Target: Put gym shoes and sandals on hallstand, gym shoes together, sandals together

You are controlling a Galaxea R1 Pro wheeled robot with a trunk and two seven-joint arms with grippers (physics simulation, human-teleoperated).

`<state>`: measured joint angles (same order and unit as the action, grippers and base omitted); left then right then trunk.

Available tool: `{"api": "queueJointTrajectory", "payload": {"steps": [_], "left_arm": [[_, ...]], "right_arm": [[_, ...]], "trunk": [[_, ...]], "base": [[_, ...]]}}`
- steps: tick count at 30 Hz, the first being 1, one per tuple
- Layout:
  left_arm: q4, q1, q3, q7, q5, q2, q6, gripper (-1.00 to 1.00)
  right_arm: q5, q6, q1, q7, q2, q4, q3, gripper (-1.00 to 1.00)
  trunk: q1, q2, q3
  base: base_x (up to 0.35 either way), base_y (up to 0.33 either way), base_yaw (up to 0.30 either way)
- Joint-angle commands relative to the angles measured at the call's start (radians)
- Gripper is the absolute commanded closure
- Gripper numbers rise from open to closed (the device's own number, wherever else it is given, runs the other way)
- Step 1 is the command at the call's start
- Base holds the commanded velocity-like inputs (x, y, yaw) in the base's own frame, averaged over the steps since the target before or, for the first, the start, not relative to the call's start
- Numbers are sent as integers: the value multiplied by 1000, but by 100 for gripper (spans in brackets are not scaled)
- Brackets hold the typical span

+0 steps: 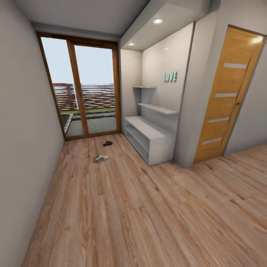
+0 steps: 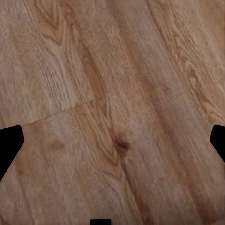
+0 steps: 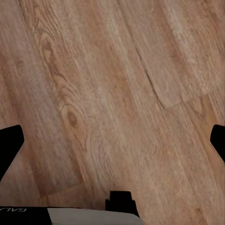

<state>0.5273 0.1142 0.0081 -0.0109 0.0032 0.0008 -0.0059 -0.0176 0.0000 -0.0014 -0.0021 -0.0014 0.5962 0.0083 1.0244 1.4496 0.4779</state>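
Note:
Far down the corridor floor (image 1: 122,215) lie the gym shoes (image 1: 101,158), a small cream-white and green shape. The dark brown sandals (image 1: 108,143) lie just beyond them, nearer the glass door. At this distance I cannot tell the shoes of either pair apart. To their right the white hallstand (image 1: 148,137) stands in a wall niche, its top and shelves bare. My left gripper (image 2: 112,145) is open over bare planks, its black fingertips (image 2: 9,145) wide apart. The right gripper (image 3: 112,145) is open over the floor too, holding nothing.
A wood-framed glass door (image 1: 89,89) closes the corridor's far end. Two thin white wall shelves (image 1: 157,108) hang above the hallstand. A grey wall corner (image 1: 185,148) juts out beside it, then a wooden door (image 1: 230,96). The left wall (image 1: 22,148) runs alongside. Wide floor lies ahead.

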Motion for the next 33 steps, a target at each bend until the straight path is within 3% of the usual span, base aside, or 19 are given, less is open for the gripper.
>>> {"api": "queueJointTrajectory", "payload": {"steps": [1,16,33], "left_arm": [[0,1,1,-1,0,-1,-1,-100],[-4,-1,1,2,1,-2,-14,-100],[-10,-1,-2,8,-2,-2,-14,-100]], "right_arm": [[-3,0,0,-1,0,0,1,-100],[-2,-8,0,-3,0,-3,1,-100],[-2,-7,0,-3,0,-4,2,-100]], "trunk": [[1,0,2],[1,0,17],[1,0,19]], "base": [[337,0,81],[337,0,163],[337,0,10]]}}
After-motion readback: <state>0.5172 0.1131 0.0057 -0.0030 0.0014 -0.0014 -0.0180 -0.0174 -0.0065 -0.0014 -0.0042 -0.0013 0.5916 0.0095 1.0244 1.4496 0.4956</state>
